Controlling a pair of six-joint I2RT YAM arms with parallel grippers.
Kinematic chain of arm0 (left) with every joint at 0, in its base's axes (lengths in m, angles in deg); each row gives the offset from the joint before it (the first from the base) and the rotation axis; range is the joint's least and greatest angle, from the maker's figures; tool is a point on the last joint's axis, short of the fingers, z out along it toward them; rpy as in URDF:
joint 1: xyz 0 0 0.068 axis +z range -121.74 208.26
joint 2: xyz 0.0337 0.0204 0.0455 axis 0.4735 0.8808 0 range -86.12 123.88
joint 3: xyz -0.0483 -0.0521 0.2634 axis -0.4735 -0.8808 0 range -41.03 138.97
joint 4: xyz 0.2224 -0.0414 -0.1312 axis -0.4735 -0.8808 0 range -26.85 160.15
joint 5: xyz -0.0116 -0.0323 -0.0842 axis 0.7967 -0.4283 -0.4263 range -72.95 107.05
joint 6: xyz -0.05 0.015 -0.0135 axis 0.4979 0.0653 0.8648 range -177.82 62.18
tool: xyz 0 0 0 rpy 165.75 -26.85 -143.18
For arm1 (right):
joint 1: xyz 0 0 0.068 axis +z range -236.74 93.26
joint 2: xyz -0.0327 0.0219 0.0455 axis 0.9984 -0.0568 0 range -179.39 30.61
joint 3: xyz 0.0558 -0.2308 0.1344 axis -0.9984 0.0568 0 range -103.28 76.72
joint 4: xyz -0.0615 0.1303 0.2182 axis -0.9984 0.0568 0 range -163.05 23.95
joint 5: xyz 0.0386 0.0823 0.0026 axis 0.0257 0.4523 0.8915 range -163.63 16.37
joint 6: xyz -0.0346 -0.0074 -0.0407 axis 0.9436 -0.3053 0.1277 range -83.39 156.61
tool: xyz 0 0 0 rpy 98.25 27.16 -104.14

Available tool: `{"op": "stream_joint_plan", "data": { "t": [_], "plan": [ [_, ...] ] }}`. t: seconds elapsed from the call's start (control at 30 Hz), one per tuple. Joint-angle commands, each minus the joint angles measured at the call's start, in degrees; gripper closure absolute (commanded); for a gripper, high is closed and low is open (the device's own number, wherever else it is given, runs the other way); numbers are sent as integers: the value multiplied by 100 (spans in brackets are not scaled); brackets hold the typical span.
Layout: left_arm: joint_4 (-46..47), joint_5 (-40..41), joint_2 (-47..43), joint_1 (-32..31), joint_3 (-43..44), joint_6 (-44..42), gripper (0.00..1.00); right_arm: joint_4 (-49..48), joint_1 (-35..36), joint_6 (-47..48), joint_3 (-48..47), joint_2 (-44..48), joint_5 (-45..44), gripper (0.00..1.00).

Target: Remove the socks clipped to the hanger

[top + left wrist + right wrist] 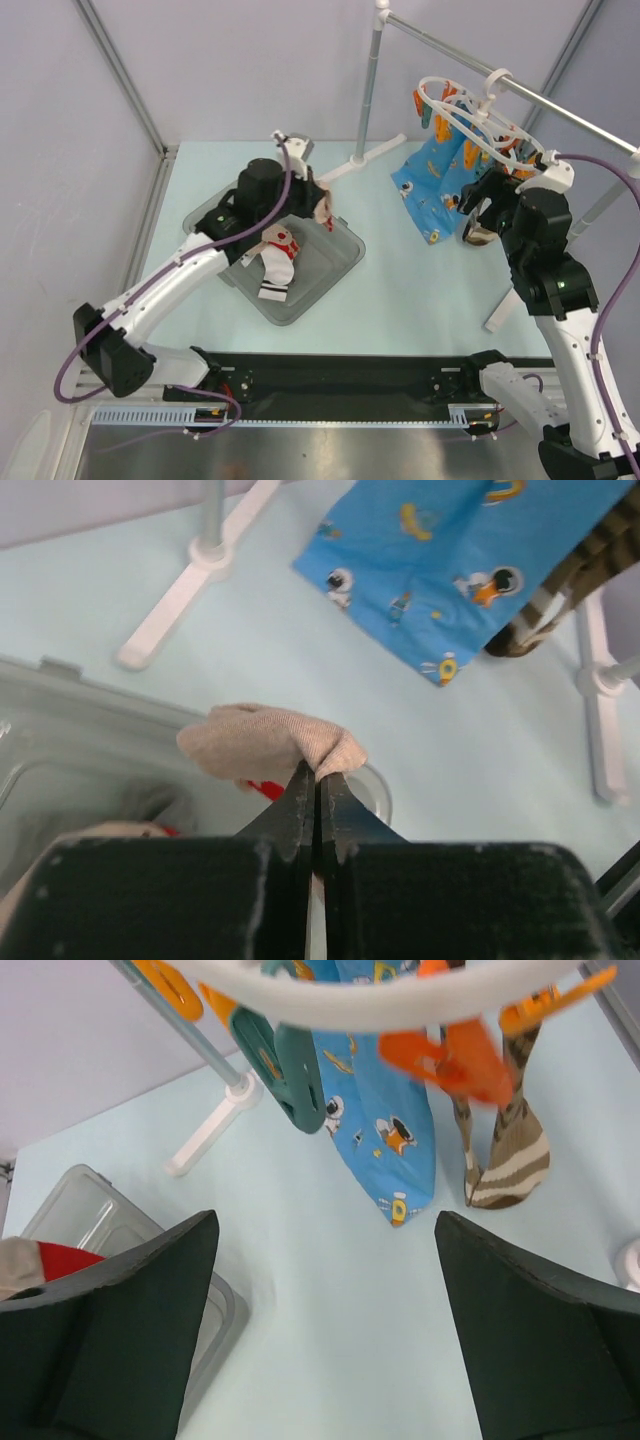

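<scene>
L fingers [300,800] clamped on beige sock [265,742] above grey tray [335,255], white/red sock [275,270] lying in tray, R fingers [150,1290] wide apart, holding nothing, near hanger [380,1005], hanger hooked on metal rail [560,110], blue cloth [435,185] & striped sock [510,1160] clipped to hanger

The right pincer [325,1222] gapes wide beneath a white plastic ring hanger [380,1005] with orange clips [450,1060]. A bright blue cartoon-print cloth [385,1130] and a brown-and-tan striped sock [510,1155] hang over the pale worktop [330,1330].
</scene>
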Motion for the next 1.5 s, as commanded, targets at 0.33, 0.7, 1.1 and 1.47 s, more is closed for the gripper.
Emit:
{"op": "stream_joint_plan", "data": {
  "t": [0.33,0.7,1.1,1.47],
  "plan": [
    [-556,-1745,-536,2496,-996,1039,94,527,-34,-195,948,927,-30,3],
    [-846,-1455,-246,2621,-1031,828,28,212,-34,-687,1660,1032,-39,4],
    [-495,-2245,-641,2612,-1234,608,1,-2020,-252,-609,2768,93,-847,5],
    [-223,-2967,-861,2612,-1383,625,3,-4367,-1501,-564,3409,-962,-365,37]
  ]
}}
